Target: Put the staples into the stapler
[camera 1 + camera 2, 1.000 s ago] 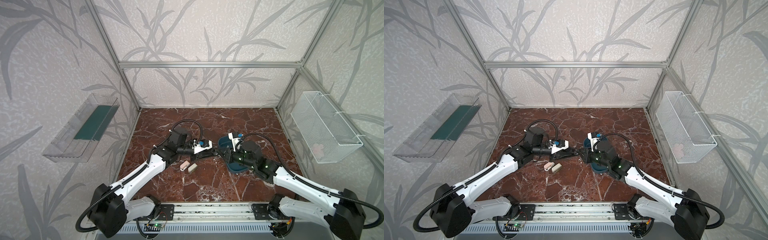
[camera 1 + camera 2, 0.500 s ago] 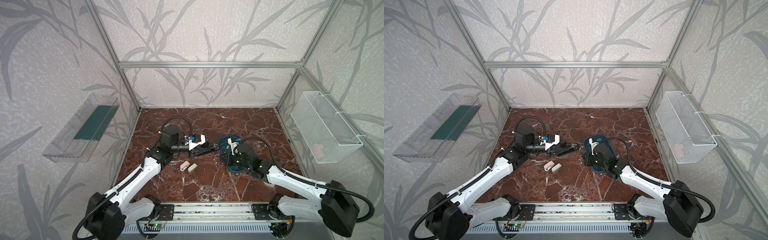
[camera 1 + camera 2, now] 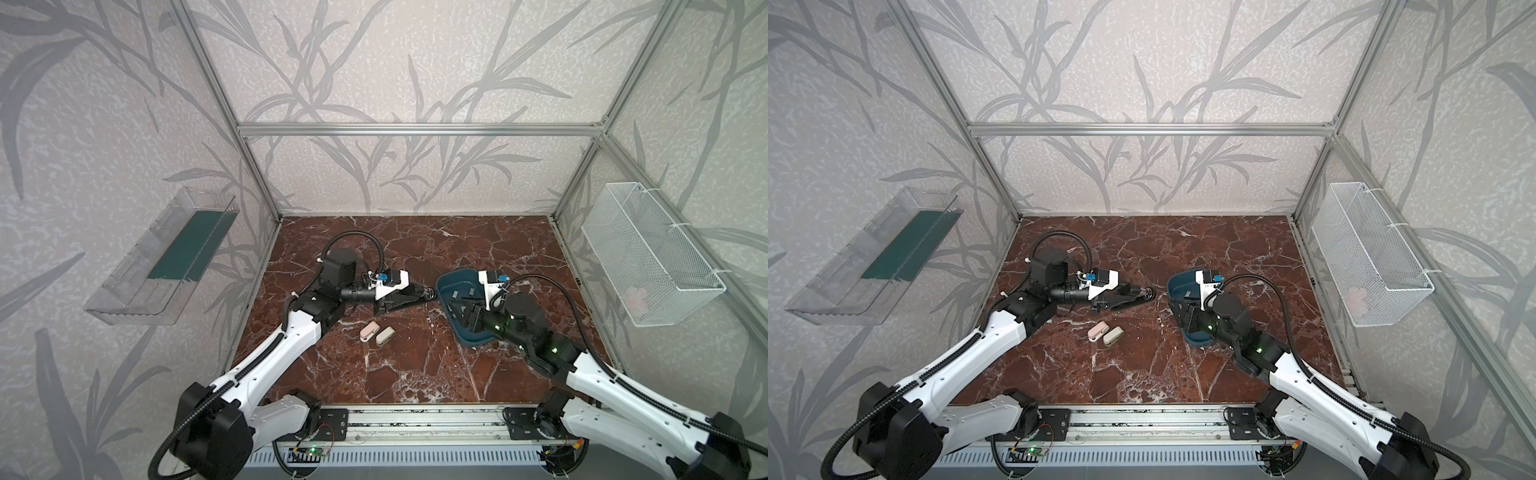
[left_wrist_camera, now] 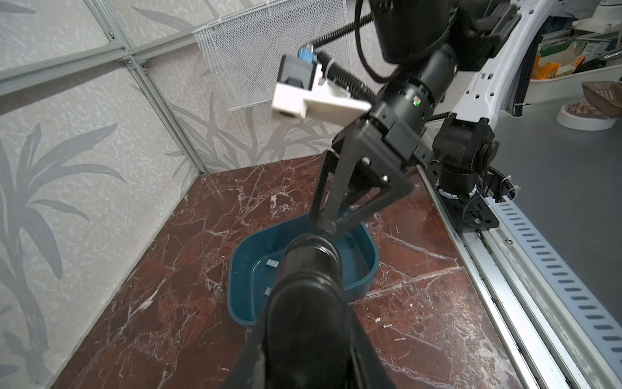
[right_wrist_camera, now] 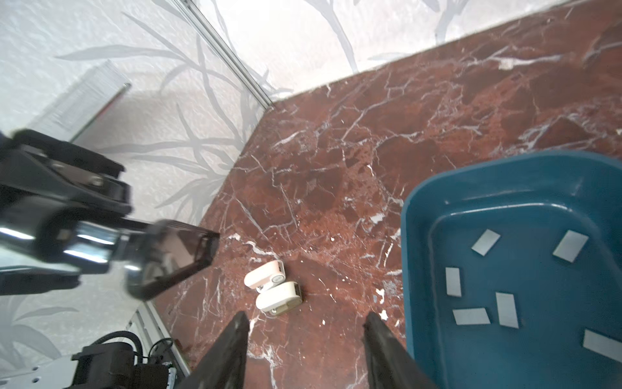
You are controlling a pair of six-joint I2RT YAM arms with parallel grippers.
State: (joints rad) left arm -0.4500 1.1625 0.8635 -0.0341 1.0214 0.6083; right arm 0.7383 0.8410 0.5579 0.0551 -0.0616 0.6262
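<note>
My left gripper [image 3: 401, 297] is shut on a black stapler [image 3: 424, 291], held low over the marble table and pointing at the blue tray [image 3: 446, 286]. In the left wrist view the stapler [image 4: 306, 303] fills the space between the jaws. Several flat grey staples [image 5: 484, 242] lie loose on the tray floor [image 5: 417, 235]. My right gripper [image 5: 304, 320] is open with nothing between its fingers. It hangs at the tray's left rim, and in a top view the right gripper [image 3: 467, 311] is over the tray.
A pink small stapler [image 3: 369, 330] and a beige one [image 3: 385, 336] lie side by side on the table in front of the left gripper. A wire basket [image 3: 648, 253] hangs on the right wall and a clear shelf [image 3: 166, 257] on the left wall.
The two grippers, close together a second ago, have drawn apart: the left went left with the stapler, the right went back toward the tray. The right gripper's jaws have opened.
</note>
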